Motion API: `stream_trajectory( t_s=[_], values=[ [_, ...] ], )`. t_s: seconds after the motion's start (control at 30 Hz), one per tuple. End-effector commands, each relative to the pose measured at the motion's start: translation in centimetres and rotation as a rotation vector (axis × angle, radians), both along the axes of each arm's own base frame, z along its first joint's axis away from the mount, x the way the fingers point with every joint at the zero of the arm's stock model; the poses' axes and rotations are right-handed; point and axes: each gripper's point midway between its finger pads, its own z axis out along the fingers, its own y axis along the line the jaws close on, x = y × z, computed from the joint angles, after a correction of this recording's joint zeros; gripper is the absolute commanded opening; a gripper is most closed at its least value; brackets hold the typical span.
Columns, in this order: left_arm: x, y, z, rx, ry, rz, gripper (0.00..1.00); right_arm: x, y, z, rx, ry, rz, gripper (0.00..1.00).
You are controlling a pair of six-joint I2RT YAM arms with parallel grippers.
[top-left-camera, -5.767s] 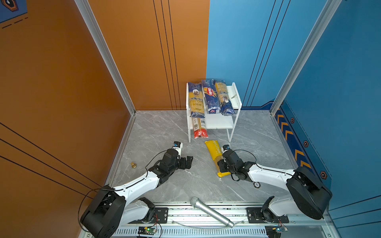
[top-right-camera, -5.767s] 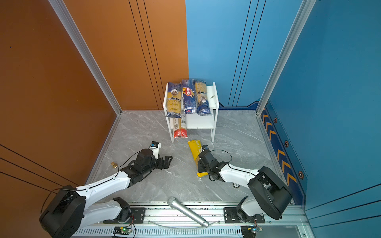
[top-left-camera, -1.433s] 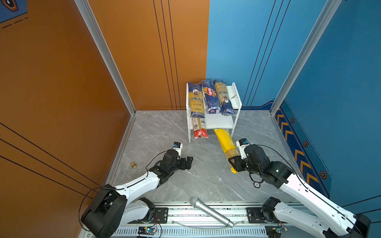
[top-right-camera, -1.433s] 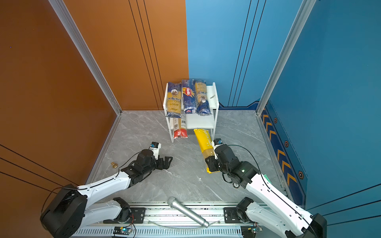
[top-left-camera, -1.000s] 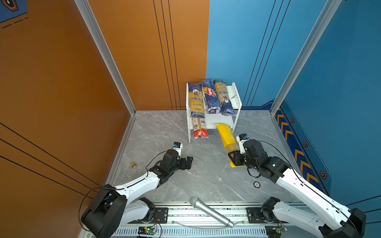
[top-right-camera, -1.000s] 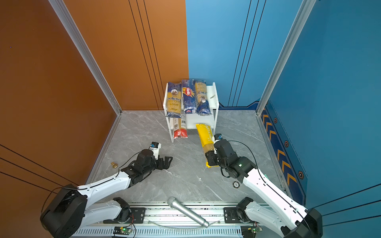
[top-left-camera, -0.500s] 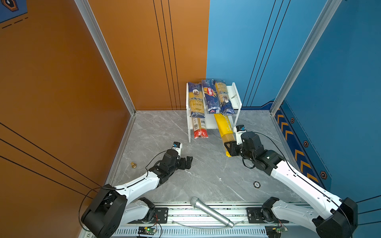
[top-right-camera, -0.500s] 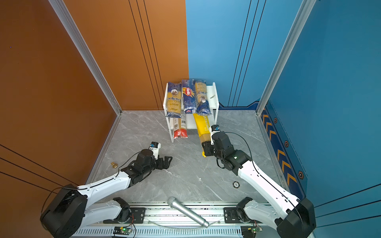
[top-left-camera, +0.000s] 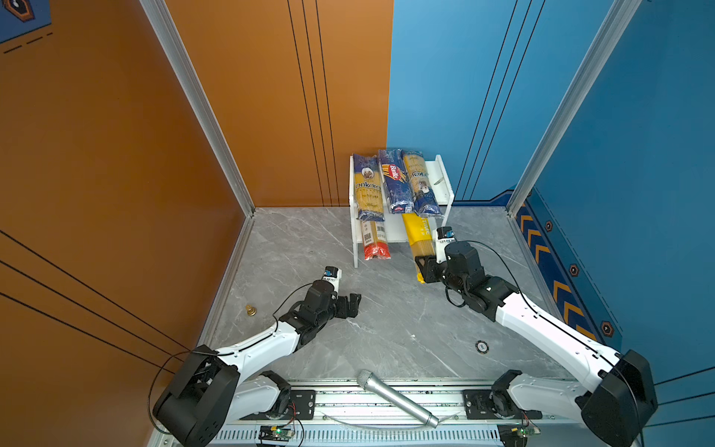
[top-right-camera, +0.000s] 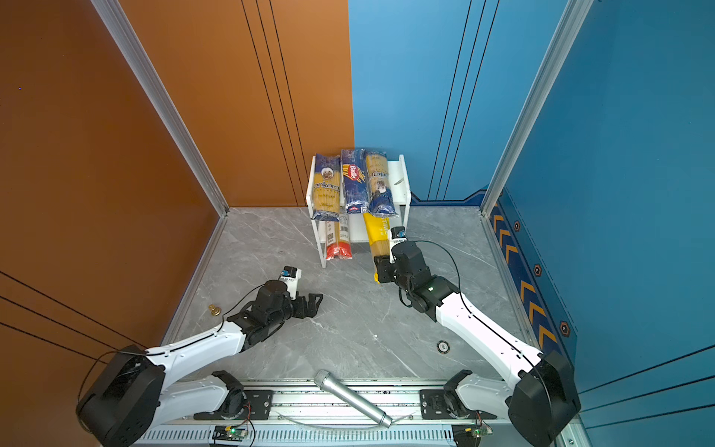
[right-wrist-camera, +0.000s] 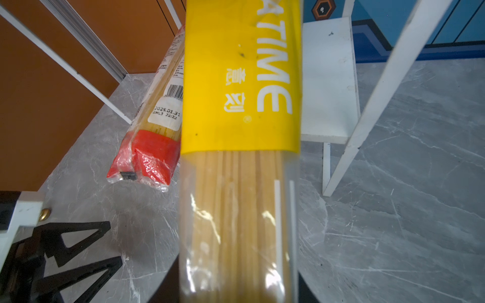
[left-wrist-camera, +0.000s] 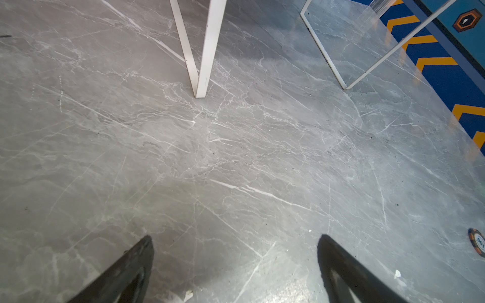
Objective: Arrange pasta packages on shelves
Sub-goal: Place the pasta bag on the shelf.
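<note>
Snug in right fingers [top-left-camera: 425, 268]: yellow spaghetti bag [top-left-camera: 418, 236], long axis into white rack [top-left-camera: 443, 185]'s lower tier; left fingers [left-wrist-camera: 126, 272] open, empty.

Two blue-and-yellow ankara bags [top-left-camera: 369, 189], one blue Barilla bag [top-left-camera: 396, 182], one yellow bag [top-left-camera: 419, 240], one red-and-clear bag [top-left-camera: 373, 242] — five in all, mid-frame. One white rack [top-left-camera: 442, 182], one silver microphone [top-left-camera: 394, 398], one poker chip [top-left-camera: 481, 347], one brass knob [top-left-camera: 250, 309] — two robot arms [top-left-camera: 263, 346].
</note>
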Motion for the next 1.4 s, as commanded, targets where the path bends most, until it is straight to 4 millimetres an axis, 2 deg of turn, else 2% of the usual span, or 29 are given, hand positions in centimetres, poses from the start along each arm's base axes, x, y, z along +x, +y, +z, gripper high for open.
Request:
stream_trajectory(
  t_s=[0.0,0.43,1.03,1.37],
  values=[
    [0.3,0.0,0.2,0.003,0.001,-0.008,0.98,1.9,0.6,7.4,0.087,-0.280,-0.038,0.00],
    [0.4,0.1,-0.2,0.009,0.011,-0.006,0.98,3.2,0.8,6.2,0.071,-0.316,-0.084,0.00],
    [0.5,0.2,0.0,0.014,0.000,-0.009,0.98,6.2,2.0,4.9,0.085,-0.341,-0.123,0.00],
    [0.6,0.3,0.1,0.021,-0.007,-0.007,0.98,7.6,3.0,5.4,0.104,-0.342,-0.108,0.00]
  ],
)
